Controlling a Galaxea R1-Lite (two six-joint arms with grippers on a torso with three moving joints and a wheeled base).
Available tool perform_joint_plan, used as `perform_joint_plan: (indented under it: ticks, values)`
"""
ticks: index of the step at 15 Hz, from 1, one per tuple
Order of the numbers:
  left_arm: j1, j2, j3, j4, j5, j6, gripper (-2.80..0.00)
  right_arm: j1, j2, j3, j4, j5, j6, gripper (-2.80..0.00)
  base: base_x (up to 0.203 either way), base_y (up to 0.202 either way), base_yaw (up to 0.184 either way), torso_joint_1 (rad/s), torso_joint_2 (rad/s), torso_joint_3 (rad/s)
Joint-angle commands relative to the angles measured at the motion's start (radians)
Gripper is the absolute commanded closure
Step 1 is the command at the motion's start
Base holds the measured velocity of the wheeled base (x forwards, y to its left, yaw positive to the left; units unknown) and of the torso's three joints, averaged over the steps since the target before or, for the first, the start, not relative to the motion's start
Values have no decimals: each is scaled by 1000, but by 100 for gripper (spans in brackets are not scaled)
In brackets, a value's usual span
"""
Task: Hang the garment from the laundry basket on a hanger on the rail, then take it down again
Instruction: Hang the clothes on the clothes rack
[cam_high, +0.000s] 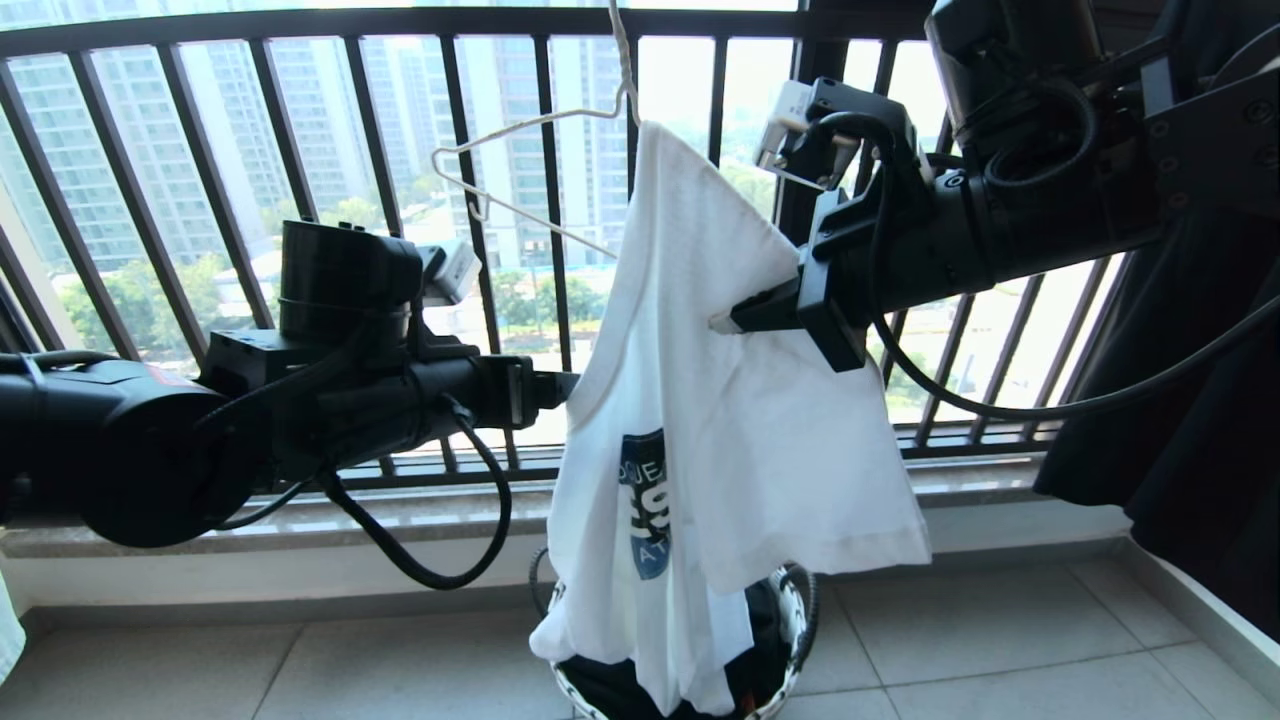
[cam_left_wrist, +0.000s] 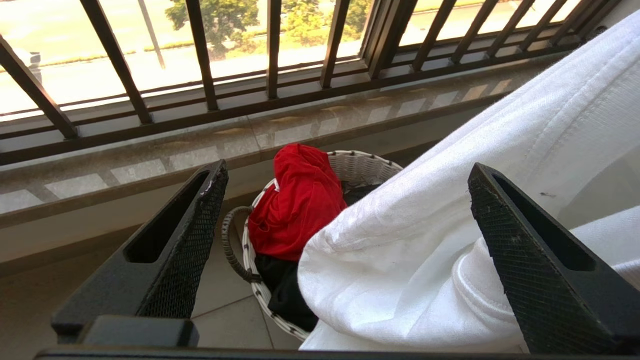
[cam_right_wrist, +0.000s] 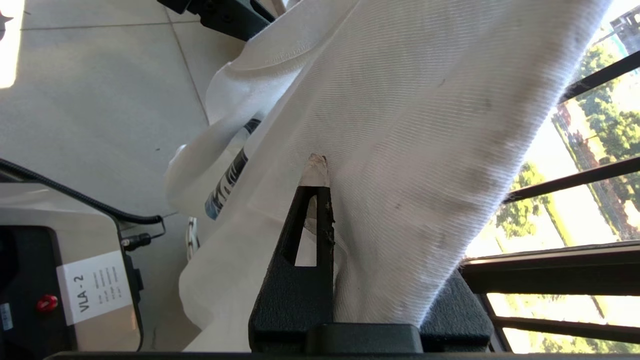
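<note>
The garment (cam_high: 720, 430), a white T-shirt with a blue chest print, droops from the right arm of the thin wire hanger (cam_high: 520, 125). The hanger's left arm is bare, and its hook runs up out of the head view; the rail is out of view. My right gripper (cam_high: 728, 322) (cam_right_wrist: 325, 165) is shut on a pinch of the shirt's fabric (cam_right_wrist: 400, 100) at mid height. My left gripper (cam_high: 568, 385) (cam_left_wrist: 348, 172) is open at the shirt's left edge, with a fold of the shirt (cam_left_wrist: 450, 225) lying between its fingers. Below stands the laundry basket (cam_high: 795, 640) (cam_left_wrist: 360, 165).
The dark barred balcony railing (cam_high: 300, 150) and stone sill (cam_high: 300, 510) run behind the shirt. A black garment (cam_high: 1200, 400) hangs at the far right. A red garment (cam_left_wrist: 295, 200) and dark clothes (cam_left_wrist: 285, 285) fill the basket. The robot's base (cam_right_wrist: 95, 287) stands close by.
</note>
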Motion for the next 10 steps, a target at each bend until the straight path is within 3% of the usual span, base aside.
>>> perform_joint_plan:
  ticks: [1,4,8,10]
  values:
    - [13,18,-2,-5,1,-1,-280,-2,-9,4,4,2,-4,0,0,0,0,0,0,0]
    - [17,11,-8,-12,-23,-27,-280,-1,-14,8,4,2,-4,0,0,0,0,0,0,0]
    - [-16,-33,-1,-1,-233,-183,-280,4,-11,9,4,2,-4,0,0,0,0,0,0,0]
    - [-27,-15,1,7,-252,-194,-280,5,-11,8,4,2,-4,0,0,0,0,0,0,0]
